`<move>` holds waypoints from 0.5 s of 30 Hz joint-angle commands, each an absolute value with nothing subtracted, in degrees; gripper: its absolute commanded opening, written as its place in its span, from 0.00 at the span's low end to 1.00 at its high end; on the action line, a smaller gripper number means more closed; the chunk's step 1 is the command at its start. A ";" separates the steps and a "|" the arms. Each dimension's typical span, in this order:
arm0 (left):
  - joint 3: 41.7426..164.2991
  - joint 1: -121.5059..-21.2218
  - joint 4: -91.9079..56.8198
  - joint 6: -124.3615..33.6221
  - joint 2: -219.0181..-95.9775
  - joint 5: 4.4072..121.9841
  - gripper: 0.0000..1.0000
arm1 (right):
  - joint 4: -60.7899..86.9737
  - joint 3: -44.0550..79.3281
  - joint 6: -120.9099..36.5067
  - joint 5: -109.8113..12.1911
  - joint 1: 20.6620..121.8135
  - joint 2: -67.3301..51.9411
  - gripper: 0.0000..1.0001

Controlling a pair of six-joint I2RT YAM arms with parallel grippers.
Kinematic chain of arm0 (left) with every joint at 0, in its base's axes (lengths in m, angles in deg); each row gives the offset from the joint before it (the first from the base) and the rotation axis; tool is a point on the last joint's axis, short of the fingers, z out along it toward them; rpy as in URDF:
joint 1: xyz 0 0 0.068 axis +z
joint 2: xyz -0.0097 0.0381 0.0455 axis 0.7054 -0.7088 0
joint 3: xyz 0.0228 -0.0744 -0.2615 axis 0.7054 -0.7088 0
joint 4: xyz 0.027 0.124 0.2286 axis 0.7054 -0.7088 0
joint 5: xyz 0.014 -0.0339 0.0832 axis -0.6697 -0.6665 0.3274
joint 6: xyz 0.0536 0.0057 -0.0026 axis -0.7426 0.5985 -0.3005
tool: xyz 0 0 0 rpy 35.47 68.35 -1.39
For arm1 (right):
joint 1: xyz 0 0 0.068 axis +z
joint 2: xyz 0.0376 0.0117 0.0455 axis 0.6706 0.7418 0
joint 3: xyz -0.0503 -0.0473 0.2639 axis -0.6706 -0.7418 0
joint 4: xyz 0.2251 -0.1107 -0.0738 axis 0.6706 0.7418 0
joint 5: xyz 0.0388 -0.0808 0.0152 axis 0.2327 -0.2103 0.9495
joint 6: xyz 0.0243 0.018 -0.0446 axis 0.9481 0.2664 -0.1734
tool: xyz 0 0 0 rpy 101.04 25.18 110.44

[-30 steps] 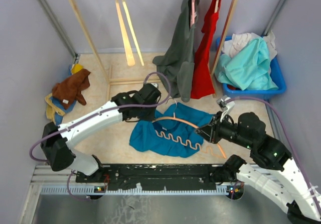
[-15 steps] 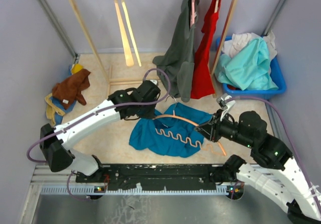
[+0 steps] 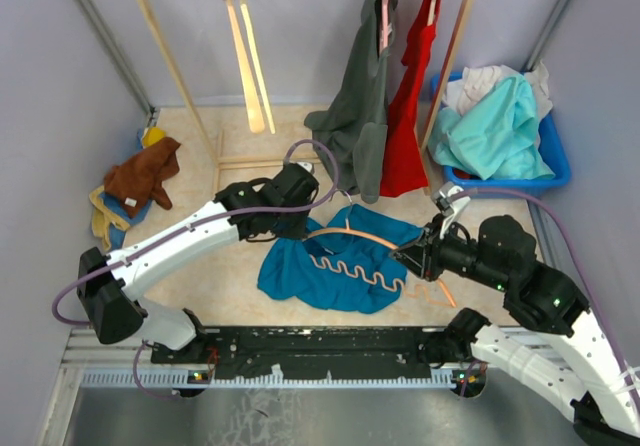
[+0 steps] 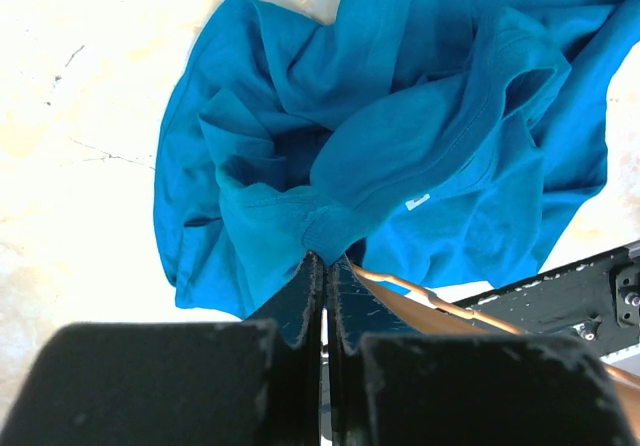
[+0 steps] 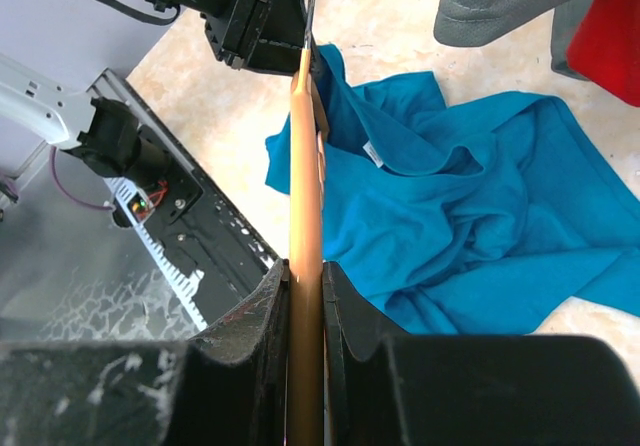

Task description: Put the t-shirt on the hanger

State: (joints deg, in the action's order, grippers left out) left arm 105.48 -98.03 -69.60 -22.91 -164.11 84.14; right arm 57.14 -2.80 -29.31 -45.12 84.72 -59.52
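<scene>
T-shirt (image 4: 420,86) edge in left claw (image 4: 325,262)

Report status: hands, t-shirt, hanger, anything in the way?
Left hand shut on t-shirt edge. Right hand shut on hanger, held across the crumpled t-shirt, which is not on it yet. Grey shirt hangs close behind.

The t-shirt (image 4: 420,116) is soft, matt cloth, heavily creased. The hanger (image 5: 305,166) is smooth and faintly glossy, plastic by the look of it. The left end effector (image 4: 325,276) and the right end effector (image 5: 305,276) are matt black plastic, slightly grainy. The counter (image 4: 80,86) is pale, mottled and stone-like, with hairline cracks. The rack (image 3: 173,66) is bare light wood; the bin (image 3: 556,156) is glossy blue plastic
</scene>
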 commanded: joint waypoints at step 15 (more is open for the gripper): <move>107.43 -99.95 -74.29 -22.73 -164.44 84.50 0.00 | 39.77 -0.16 -36.48 -48.15 84.26 -55.57 0.00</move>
